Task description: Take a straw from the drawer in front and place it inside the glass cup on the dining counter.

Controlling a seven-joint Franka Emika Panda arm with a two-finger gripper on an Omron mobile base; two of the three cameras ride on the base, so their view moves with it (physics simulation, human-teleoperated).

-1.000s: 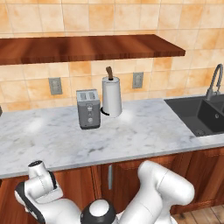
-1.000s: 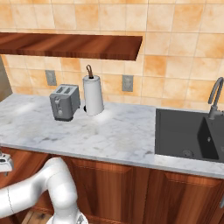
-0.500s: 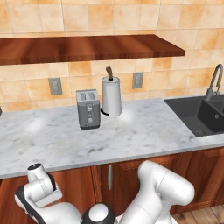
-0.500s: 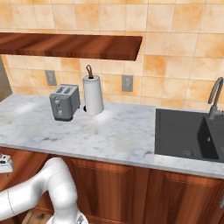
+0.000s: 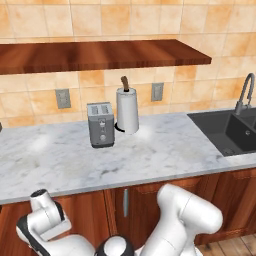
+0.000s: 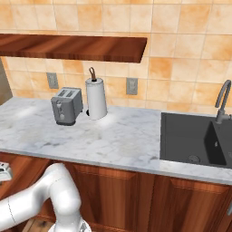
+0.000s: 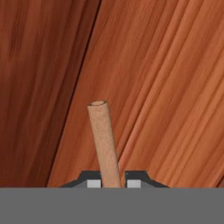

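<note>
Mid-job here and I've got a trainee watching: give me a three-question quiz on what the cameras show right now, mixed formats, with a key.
1. True or false: in the hand view, the claw is shut on the straw.
2. Multiple choice: what stands just right of the toaster on the marble worktop? A) a kettle B) a paper towel roll C) a glass cup
3. Fill in: in the hand view, the surface behind the straw is reddish-brown ____.

Key:
1. True; the two fingertips sit against either side of the straw.
2. B, the paper towel roll.
3. wood
</note>
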